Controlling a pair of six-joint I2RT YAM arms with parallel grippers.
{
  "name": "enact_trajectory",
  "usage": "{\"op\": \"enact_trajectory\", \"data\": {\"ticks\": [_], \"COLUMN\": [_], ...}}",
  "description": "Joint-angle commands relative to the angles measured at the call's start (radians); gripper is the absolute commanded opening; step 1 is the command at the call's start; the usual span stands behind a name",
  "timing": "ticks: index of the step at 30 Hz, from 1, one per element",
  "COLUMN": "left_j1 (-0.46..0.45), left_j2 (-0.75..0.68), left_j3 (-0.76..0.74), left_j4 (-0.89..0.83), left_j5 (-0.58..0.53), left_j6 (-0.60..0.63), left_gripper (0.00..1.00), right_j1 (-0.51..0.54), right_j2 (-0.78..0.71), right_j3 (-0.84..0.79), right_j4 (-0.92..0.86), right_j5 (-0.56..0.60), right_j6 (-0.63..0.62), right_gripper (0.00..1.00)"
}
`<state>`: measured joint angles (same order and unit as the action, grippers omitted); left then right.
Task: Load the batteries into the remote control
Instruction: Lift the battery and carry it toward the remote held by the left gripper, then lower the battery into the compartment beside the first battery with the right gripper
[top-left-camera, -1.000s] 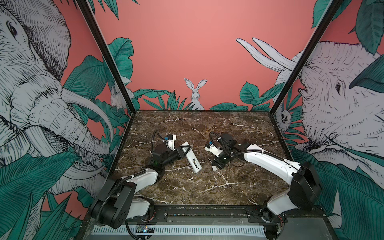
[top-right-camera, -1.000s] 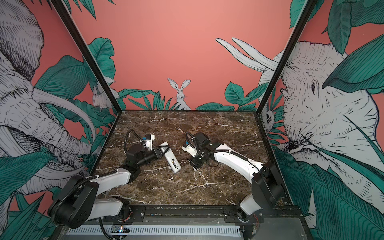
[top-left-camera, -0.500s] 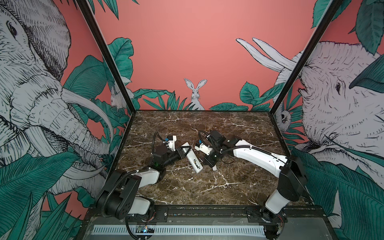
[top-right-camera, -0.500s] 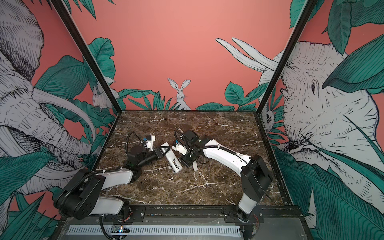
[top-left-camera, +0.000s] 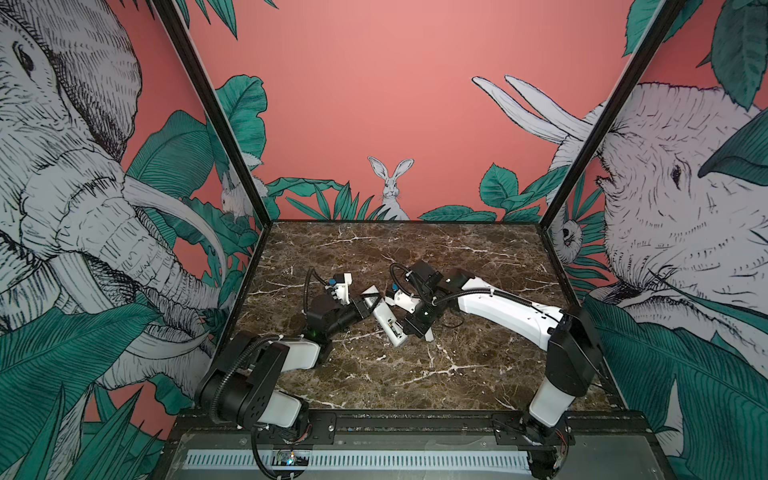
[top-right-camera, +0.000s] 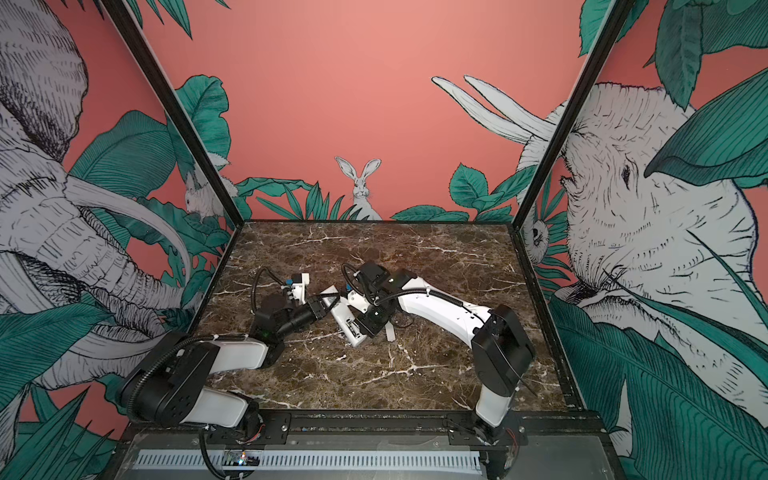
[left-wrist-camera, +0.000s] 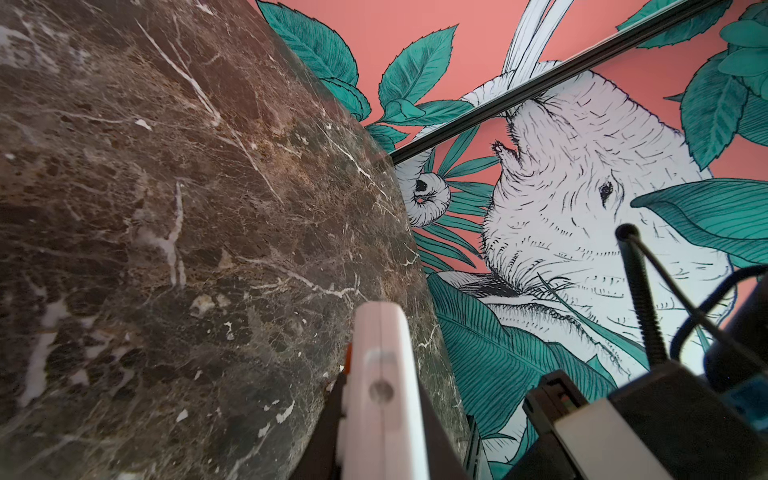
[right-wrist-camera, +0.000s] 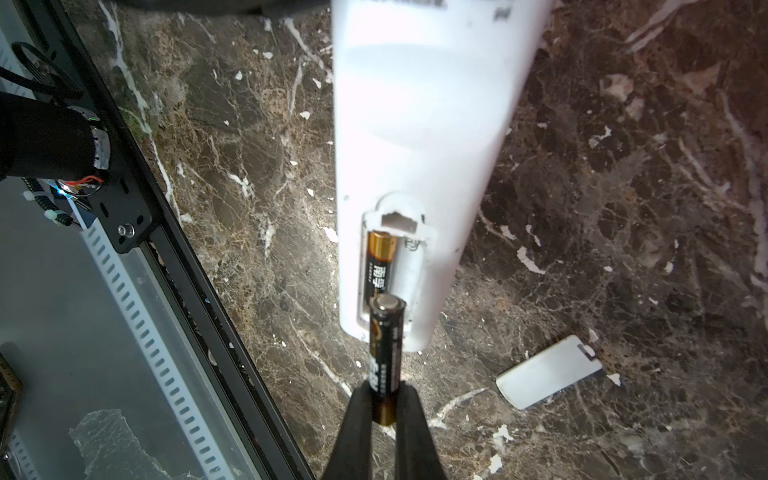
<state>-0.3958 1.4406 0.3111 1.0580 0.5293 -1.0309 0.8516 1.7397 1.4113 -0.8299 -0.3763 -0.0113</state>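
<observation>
Holding the second battery (right-wrist-camera: 384, 353) at the open remote control (right-wrist-camera: 415, 124)

My right gripper (right-wrist-camera: 384, 399) is pinching the second battery by its gold end. The silver end points at the open battery slot in the remote control and sits right at the slot's rim. I cannot tell if it touches. The first battery (right-wrist-camera: 379, 266) already lies in one side of the slot. The side next to it is bare white.

My left gripper (left-wrist-camera: 382, 436) is squeezed tight on the other end of the remote control, whose plain back faces up.

In both top views the remote control is tilted between my two grippers. It is near the middle of the marble table (top-left-camera: 457, 374), a little toward the left edge.

A small white cover plate (right-wrist-camera: 548, 372) lies flat on the table near the open end, not touching it.
</observation>
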Motion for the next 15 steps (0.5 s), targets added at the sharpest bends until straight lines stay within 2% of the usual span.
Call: {"op": "enact_trajectory", "data": {"ticks": [1,15], "left_j1": [0.005,0.004], "left_j2": [0.000,-0.005], "left_j3": [-0.010,-0.027], "left_j4": [0.082,0.088], "left_j5": [-0.006,-0.011], "left_j6": [-0.023,-0.027], "left_gripper": [0.00,0.00], "right_j1": [0.009,0.012], "right_j2": [0.023,0.061], "right_j3": [0.031,0.057], "right_j4": [-0.038,-0.043], "right_j5": [0.001,0.007], "right_j6": [-0.014,-0.005], "right_gripper": [0.01,0.01]}}
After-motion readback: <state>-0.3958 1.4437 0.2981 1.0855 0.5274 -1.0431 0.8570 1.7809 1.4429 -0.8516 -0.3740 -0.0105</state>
